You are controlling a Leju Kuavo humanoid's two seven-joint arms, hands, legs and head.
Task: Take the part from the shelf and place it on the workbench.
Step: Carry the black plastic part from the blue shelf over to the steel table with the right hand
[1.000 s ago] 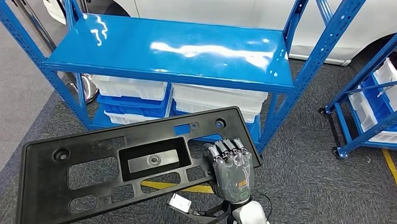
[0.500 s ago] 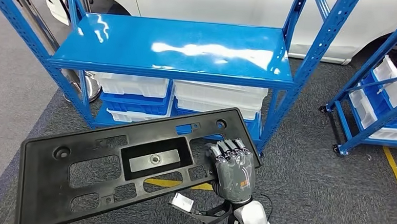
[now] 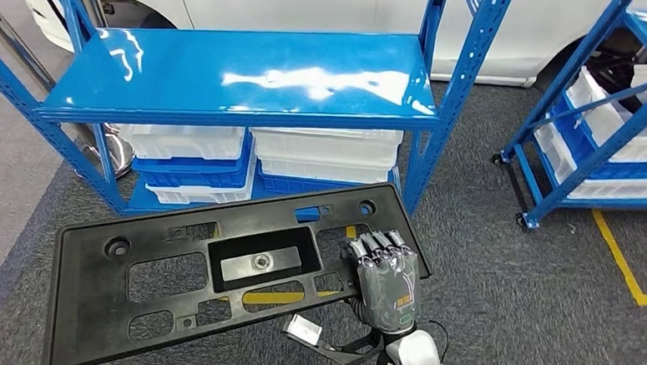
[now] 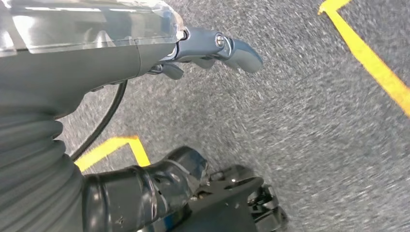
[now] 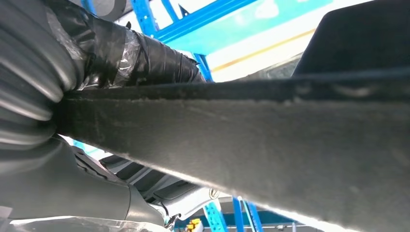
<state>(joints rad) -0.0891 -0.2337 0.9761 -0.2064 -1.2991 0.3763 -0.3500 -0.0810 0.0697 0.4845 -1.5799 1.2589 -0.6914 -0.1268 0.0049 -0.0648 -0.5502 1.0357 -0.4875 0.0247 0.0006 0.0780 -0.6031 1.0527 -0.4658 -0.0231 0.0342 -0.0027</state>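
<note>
The part point(image 3: 173, 283) is a long black plastic panel with cut-outs and screw holes. It hangs flat above the carpet in front of the blue shelf point(image 3: 242, 78). My right hand point(image 3: 386, 282) grips its right end from below, with the fingers over the front face. In the right wrist view the part's dark edge point(image 5: 241, 140) crosses the picture close to the camera. My left hand point(image 4: 208, 46) hangs over the grey floor with its fingers apart and nothing in it.
The shelf's glossy top board is bare, and white bins point(image 3: 322, 153) are stacked beneath it. A second blue rack point(image 3: 590, 138) with white bins stands to the right. Yellow lines point(image 3: 625, 265) mark the grey carpet. A white car point(image 3: 313, 6) is parked behind the shelf.
The whole view has shifted: the shelf and the rack now lie further left in the picture, so the camera has turned right. The part stays in my right hand.
</note>
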